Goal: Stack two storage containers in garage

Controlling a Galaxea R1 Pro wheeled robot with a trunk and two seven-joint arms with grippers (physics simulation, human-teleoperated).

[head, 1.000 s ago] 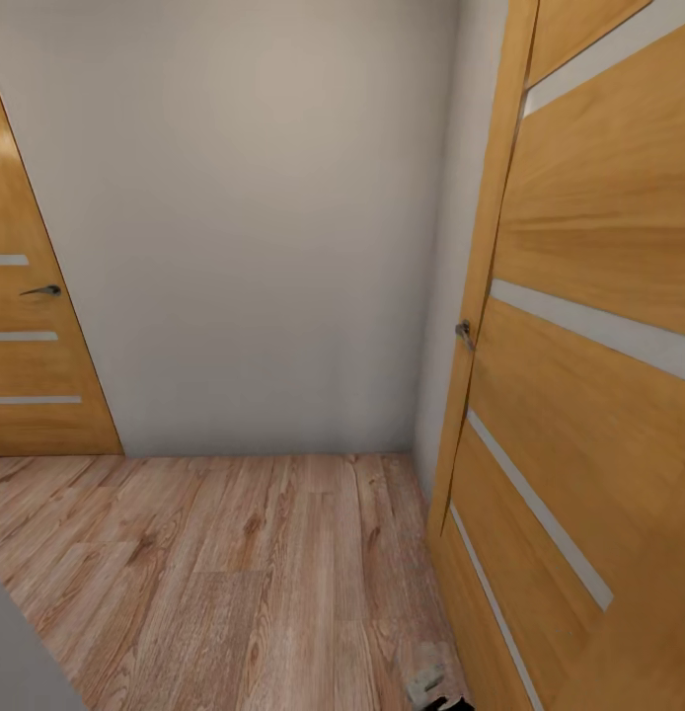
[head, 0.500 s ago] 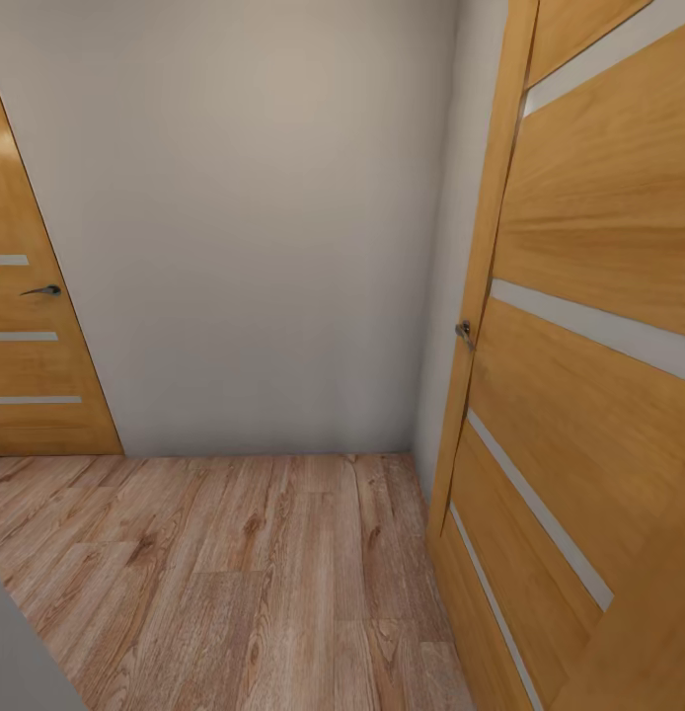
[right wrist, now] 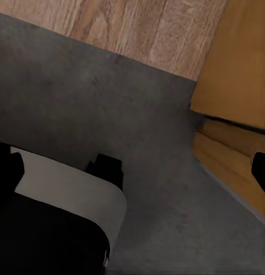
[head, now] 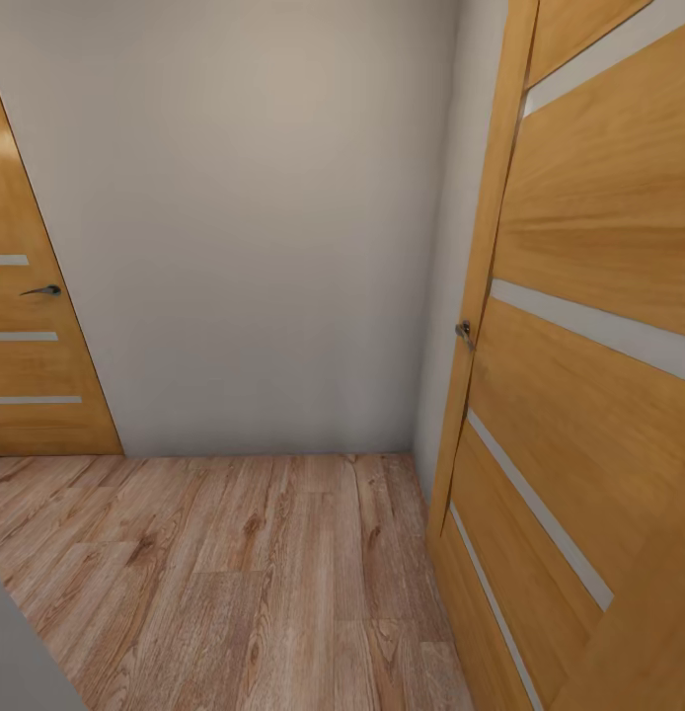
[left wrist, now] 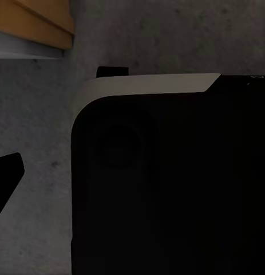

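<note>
The head view faces a plain pale wall across a light wood-plank floor. An open wooden door with pale horizontal strips stands close on the right, its handle at the far edge. A second matching door sits far left with a dark lever handle.

Compared with a second ago, a small dark and pale object at the bottom edge near the right door has gone; the rest of the view is unchanged.

The left wrist view shows dark grey concrete floor and the robot's black, white-edged body. The right wrist view shows the same concrete meeting wood planks beside a wooden door edge.

Neither storage container is visible. Whether either hand is apart or together cannot be told.
</note>
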